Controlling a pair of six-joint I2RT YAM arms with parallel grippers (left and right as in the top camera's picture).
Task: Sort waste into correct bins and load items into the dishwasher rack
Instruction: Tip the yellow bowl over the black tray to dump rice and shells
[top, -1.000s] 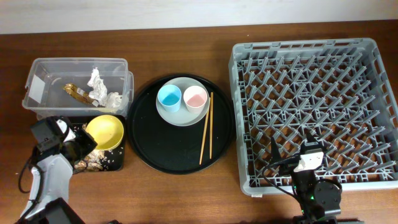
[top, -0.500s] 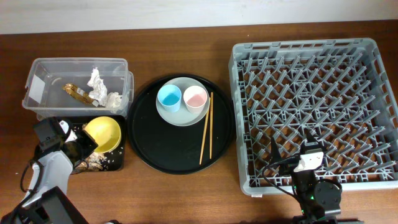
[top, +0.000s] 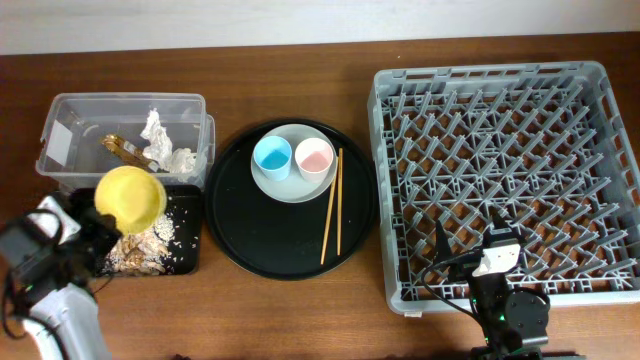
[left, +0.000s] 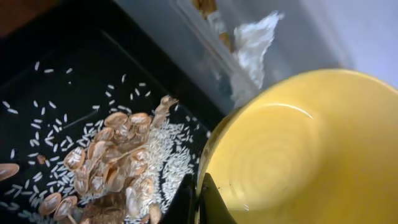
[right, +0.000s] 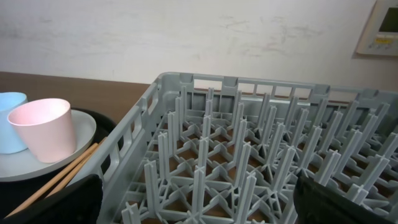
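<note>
My left gripper (top: 112, 226) (left: 200, 198) is shut on the rim of the yellow bowl (top: 130, 196) (left: 305, 149) and holds it lifted and tilted above the shallow black tray (top: 190, 255). Beige food scraps and rice (top: 145, 248) (left: 118, 162) lie in that tray. The clear tub (top: 60, 140) holds crumpled white paper (top: 155, 130) (left: 255, 43) and a brown-gold wrapper (top: 125, 148). The blue cup (top: 272, 157) and pink cup (top: 314, 158) (right: 42, 127) stand on the grey-white plate (top: 290, 188). The chopsticks (top: 333, 205) (right: 56, 177) lie beside it. My right gripper (top: 497, 262) (right: 193, 199) is open over the front edge of the grey rack (top: 400, 120) (right: 261, 168).
A large round black tray (top: 270, 245) carries the plate and chopsticks in the middle of the brown wooden table (top: 300, 70). A pale wall stands behind the table (right: 186, 31).
My left gripper has lifted the yellow bowl up and leftward off the black tray and tilted it. More scraps and rice lie uncovered in the tray. The right arm has not moved.
</note>
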